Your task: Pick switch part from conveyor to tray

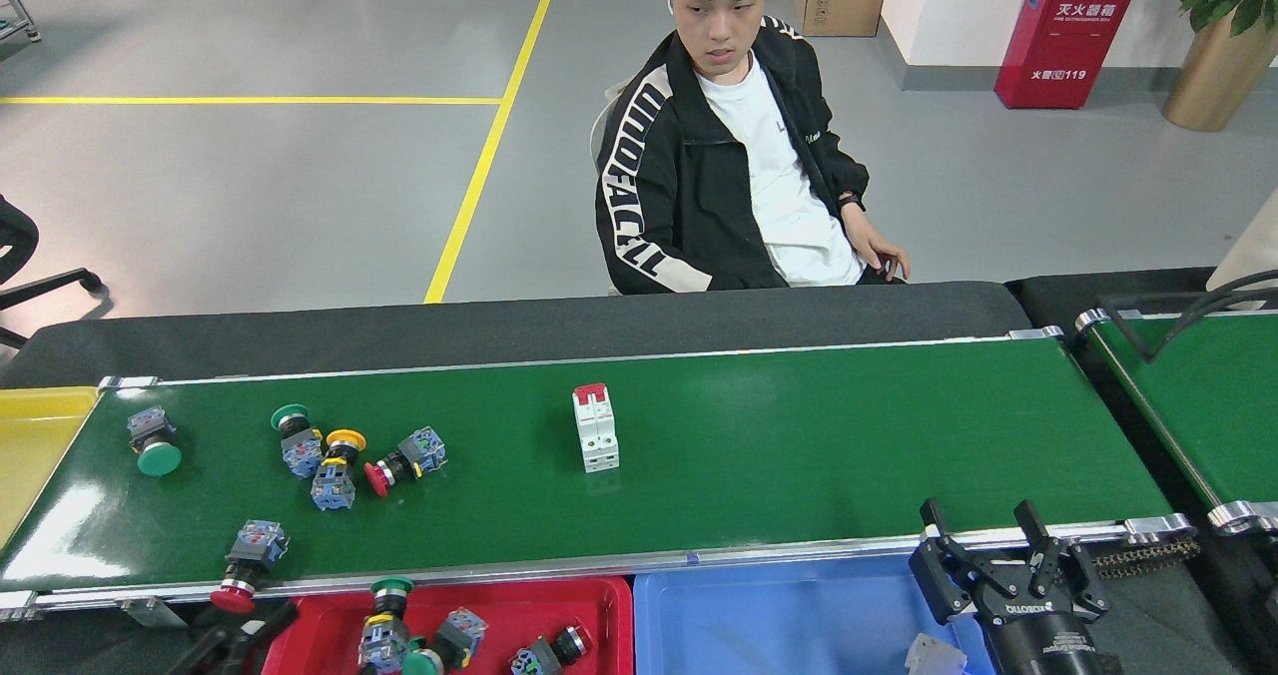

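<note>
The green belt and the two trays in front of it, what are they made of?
The conveyor belt looks like glossy rubber or PVC: it mirrors the ceiling light. Its side rails look like brushed aluminium, pale and silvery. The red tray and the blue tray look like moulded plastic, evenly coloured with a soft sheen and rounded rims.

Glossy green conveyor point(799, 435), red tray point(559, 605), seemingly blue tray point(759, 620).
</note>
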Controlling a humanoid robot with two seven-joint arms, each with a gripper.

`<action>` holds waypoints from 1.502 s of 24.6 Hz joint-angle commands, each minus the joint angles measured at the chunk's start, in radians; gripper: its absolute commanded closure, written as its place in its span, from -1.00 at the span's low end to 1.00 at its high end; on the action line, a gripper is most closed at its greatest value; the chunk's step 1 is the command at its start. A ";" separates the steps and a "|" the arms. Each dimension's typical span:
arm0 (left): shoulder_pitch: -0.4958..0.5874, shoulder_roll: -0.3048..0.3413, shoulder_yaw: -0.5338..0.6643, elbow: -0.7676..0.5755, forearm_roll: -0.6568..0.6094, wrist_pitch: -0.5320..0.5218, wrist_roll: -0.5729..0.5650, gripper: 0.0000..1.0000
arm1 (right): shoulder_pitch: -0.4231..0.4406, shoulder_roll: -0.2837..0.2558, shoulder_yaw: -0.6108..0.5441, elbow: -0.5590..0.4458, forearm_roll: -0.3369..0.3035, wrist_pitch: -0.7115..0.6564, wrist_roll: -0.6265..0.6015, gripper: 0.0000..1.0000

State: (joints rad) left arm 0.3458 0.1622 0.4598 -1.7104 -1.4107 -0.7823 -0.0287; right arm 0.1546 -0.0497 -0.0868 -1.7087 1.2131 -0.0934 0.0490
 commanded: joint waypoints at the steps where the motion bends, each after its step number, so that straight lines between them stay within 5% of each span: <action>1: -0.002 -0.026 0.086 0.014 0.010 -0.003 0.009 -1.00 | -0.007 -0.004 -0.005 -0.012 -0.003 -0.005 -0.011 -0.98; 4: -0.011 -0.095 0.180 0.052 0.002 -0.003 -0.004 -1.00 | -0.009 -0.006 -0.005 -0.011 -0.003 -0.006 -0.011 -0.98; 12: -0.088 -0.089 0.178 0.095 -0.010 0.035 -0.014 -1.00 | -0.009 -0.006 -0.004 -0.009 -0.003 -0.008 -0.012 -0.98; 21: -0.318 0.089 0.165 0.431 -0.056 0.110 -0.004 -1.00 | -0.012 -0.006 -0.004 -0.009 -0.003 -0.009 -0.012 -0.98; 26: -0.349 0.168 0.111 0.546 -0.056 0.109 0.035 -0.92 | -0.015 -0.006 0.004 -0.008 -0.001 -0.011 -0.012 -0.98; 29: -0.350 0.206 0.077 0.566 -0.054 0.109 0.036 -0.61 | -0.020 -0.004 0.019 -0.006 -0.001 -0.011 -0.012 -0.98; 31: -0.352 0.232 0.063 0.581 -0.054 0.104 0.036 0.42 | -0.018 -0.007 0.027 -0.006 -0.001 -0.011 -0.012 -0.98; 33: -0.358 0.254 0.030 0.600 -0.053 0.106 0.036 0.80 | -0.018 -0.007 0.032 -0.006 -0.001 -0.011 -0.012 -0.98; 37: -0.358 0.258 0.010 0.614 -0.050 0.103 0.044 0.90 | -0.021 -0.006 0.032 -0.006 -0.001 -0.011 -0.012 -0.98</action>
State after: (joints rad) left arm -0.0039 0.4062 0.4717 -1.0943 -1.4632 -0.6727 0.0072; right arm 0.1470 -0.0497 -0.0543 -1.7050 1.2131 -0.1001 0.0467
